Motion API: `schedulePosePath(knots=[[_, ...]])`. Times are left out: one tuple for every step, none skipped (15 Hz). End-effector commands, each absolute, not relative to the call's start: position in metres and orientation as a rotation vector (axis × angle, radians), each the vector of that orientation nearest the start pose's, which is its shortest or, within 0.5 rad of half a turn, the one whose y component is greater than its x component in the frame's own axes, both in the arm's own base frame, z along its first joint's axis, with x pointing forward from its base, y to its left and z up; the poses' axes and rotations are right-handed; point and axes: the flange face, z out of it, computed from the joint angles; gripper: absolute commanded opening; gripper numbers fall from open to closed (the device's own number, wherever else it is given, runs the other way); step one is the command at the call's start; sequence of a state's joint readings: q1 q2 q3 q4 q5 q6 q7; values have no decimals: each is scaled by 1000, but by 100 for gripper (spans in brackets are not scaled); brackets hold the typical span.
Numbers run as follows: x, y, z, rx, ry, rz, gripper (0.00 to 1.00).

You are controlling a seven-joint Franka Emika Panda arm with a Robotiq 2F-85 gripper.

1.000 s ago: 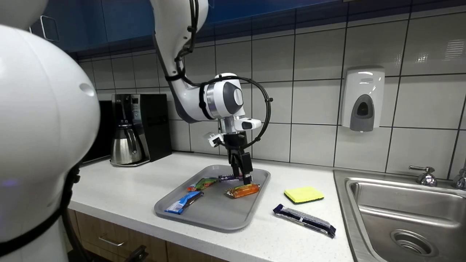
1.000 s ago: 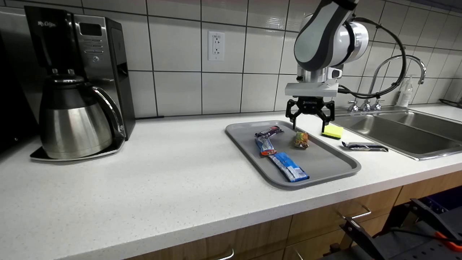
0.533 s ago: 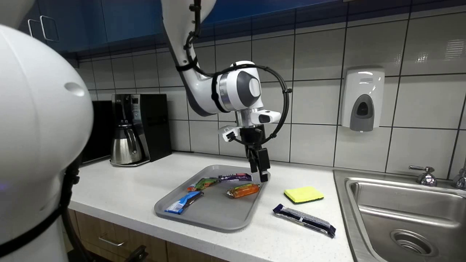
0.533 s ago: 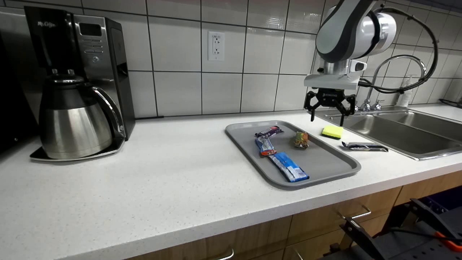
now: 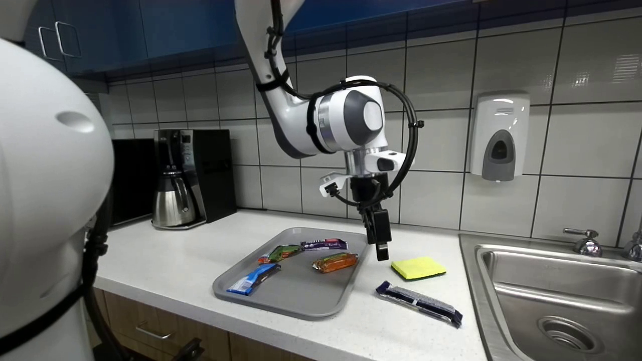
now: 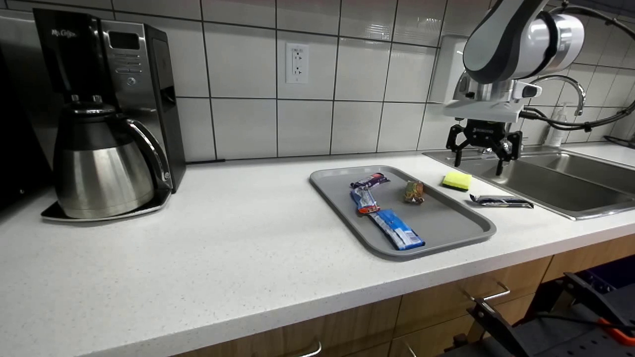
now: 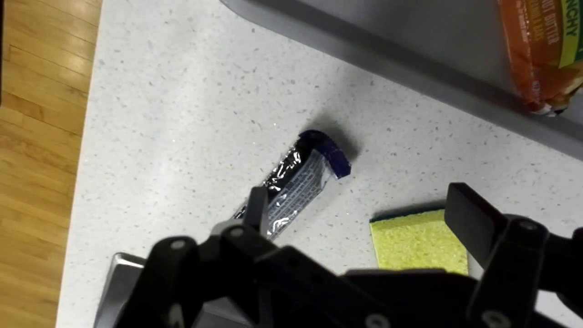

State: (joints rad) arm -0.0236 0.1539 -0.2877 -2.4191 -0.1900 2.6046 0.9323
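Note:
My gripper (image 5: 382, 252) is open and holds nothing. It hangs above the counter by the tray's edge, near a yellow sponge (image 5: 418, 268) with a dark underside. In the wrist view the open jaws (image 7: 357, 198) frame the sponge (image 7: 416, 241) and the dark wrapped bar (image 7: 296, 196); one finger covers part of the bar. The bar (image 5: 421, 303) lies flat between sponge and sink. The grey tray (image 6: 446, 223) holds an orange bar (image 5: 335, 262), a blue one (image 6: 397, 229), a green-red one (image 5: 279, 253) and a purple one (image 5: 324, 244).
A steel sink (image 5: 562, 286) with a faucet (image 6: 545, 78) is beside the dark bar. A soap dispenser (image 5: 500, 135) hangs on the tiled wall behind. A coffee maker (image 6: 139, 84) with a steel carafe (image 6: 101, 168) stands at the far end. The counter's front edge (image 6: 317, 300) drops to drawers.
The open gripper has moved from above the orange bar, past the tray's edge, toward the sponge and sink. The bars, tray and sponge have not moved.

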Motion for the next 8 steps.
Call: schedulePosePath(knots=[[458,-154,254,-2683,1833,-135,100],[456,-156,252,-2658,1875,-132,100],[454,-158,250,-2628,1920,-131,100],[453,-160,249,-2602,1956,-134,100],[452,-163,248,-2578,1991,-133,100],[451,-165,247,-2553,2026,-137,100],[450,-169,246,-2527,2058,-139,100],[450,-172,246,-2502,2088,-144,100]])
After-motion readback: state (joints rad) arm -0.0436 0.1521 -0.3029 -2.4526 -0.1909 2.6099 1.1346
